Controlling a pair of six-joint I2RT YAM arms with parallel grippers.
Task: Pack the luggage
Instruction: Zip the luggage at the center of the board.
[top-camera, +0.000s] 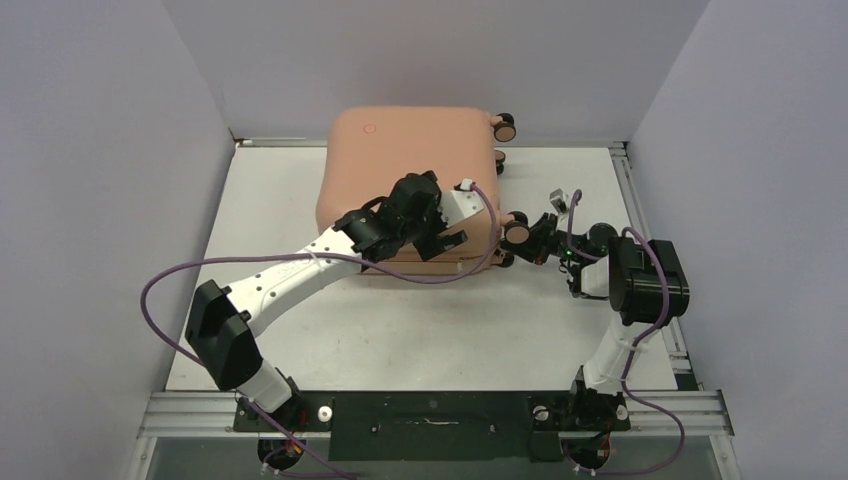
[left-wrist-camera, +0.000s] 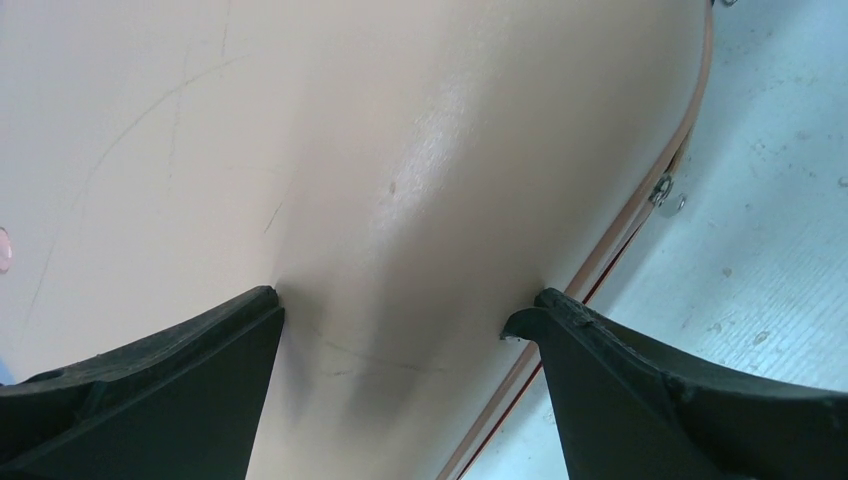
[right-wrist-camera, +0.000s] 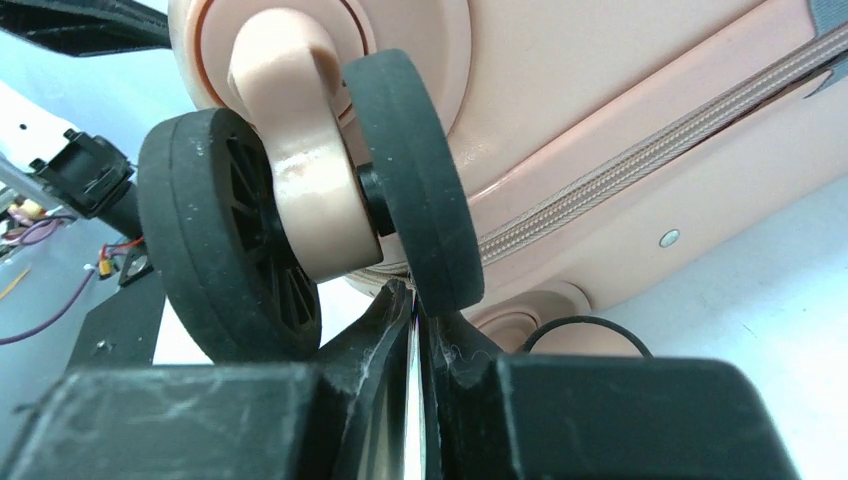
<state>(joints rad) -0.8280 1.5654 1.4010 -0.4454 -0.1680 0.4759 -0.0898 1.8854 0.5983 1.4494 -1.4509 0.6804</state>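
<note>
The left end effector (left-wrist-camera: 400, 305) is spread wide, fingertips set against the shell of the luggage (top-camera: 400, 150). The right end effector (right-wrist-camera: 412, 305) is pinched together just beneath a wheel (right-wrist-camera: 408, 170). The luggage is laid closed at the far side of the bench (top-camera: 430, 330).

Colour findings: peach-pink luggage, black-and-white arms.

The luggage (top-camera: 405, 150) shell is plain peach-pink, unpatterned apart from faint grey scuff lines between the matt black fingers (left-wrist-camera: 150, 400) of the left gripper (left-wrist-camera: 400, 305). A small red ring logo (top-camera: 370, 128) sits on the shell beyond that gripper. To the right of its fingers, a thin red line edges the tan seam (left-wrist-camera: 585, 290). Above the right gripper (right-wrist-camera: 415, 320), also black, the wheel (right-wrist-camera: 205, 230) shows black spoked tyres on a glossy peach fork. The zipper (right-wrist-camera: 640, 165) is peach, finely ribbed. The left arm (top-camera: 290, 275) and right arm (top-camera: 610, 350) are white with black joints. The cable (top-camera: 150, 290) is purple, the table (top-camera: 270, 200) white, the walls (top-camera: 100, 150) pale lilac-grey.
</note>
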